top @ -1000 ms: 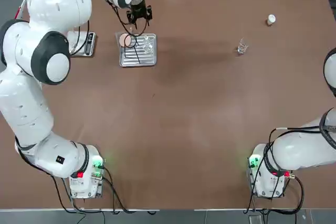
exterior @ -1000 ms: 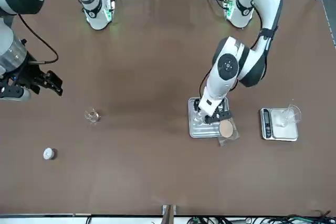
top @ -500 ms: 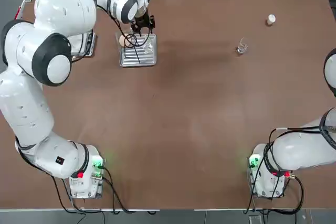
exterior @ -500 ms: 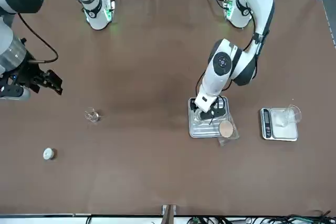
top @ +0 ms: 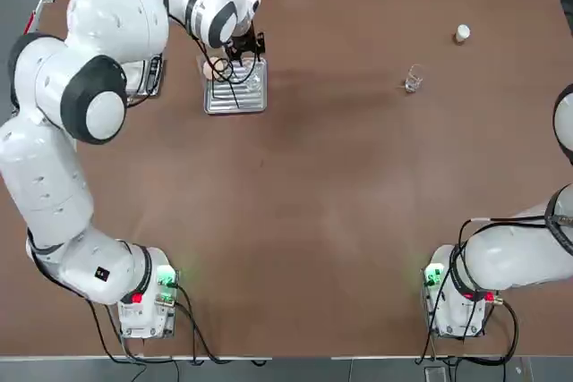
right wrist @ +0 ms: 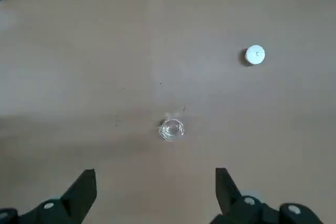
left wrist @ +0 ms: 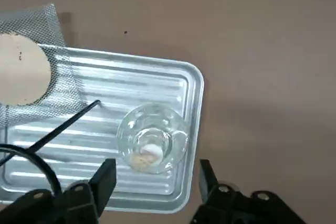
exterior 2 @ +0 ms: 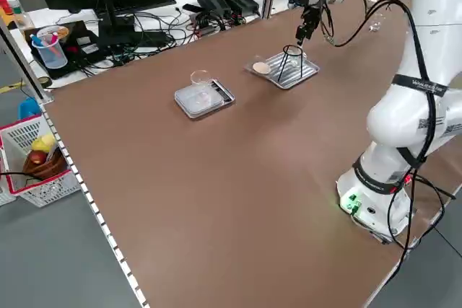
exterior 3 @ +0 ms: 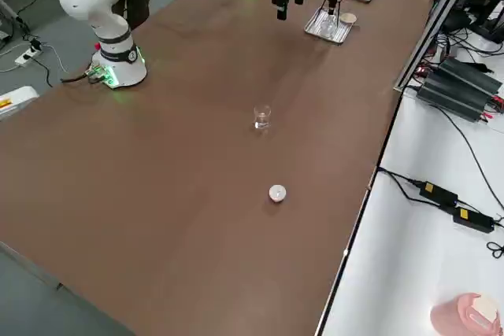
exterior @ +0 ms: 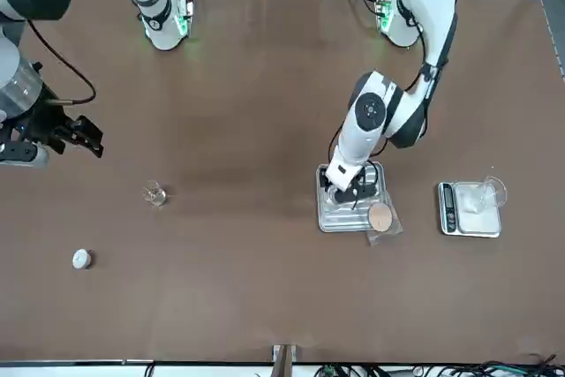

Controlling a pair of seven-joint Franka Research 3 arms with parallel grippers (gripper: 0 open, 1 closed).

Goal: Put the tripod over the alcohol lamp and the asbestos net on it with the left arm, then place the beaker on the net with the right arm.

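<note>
The alcohol lamp (left wrist: 152,145) stands on a ribbed metal tray (left wrist: 178,85), in line with the gap between my left gripper's open fingers (left wrist: 105,179), which hover above it holding nothing. My left gripper (top: 243,46) hangs over the lamp. The black wire tripod (exterior 2: 291,59) stands on the tray beside the lamp, and its ring (left wrist: 31,156) lies close to one finger. The asbestos net (top: 213,67) overlaps the tray's far left corner. The beaker (top: 413,80) stands alone on the right half of the table. My right gripper (exterior: 75,134) hovers open, well short of the beaker (right wrist: 171,129).
A small white bottle (top: 462,33) sits beyond the beaker towards the far right corner. A scale (exterior: 468,209) with a clear cup on it stands left of the tray. Cables and boxes lie past the table's far edge.
My left gripper has lowered above the tray. Its fingers have narrowed slightly. The right arm has stayed still.
</note>
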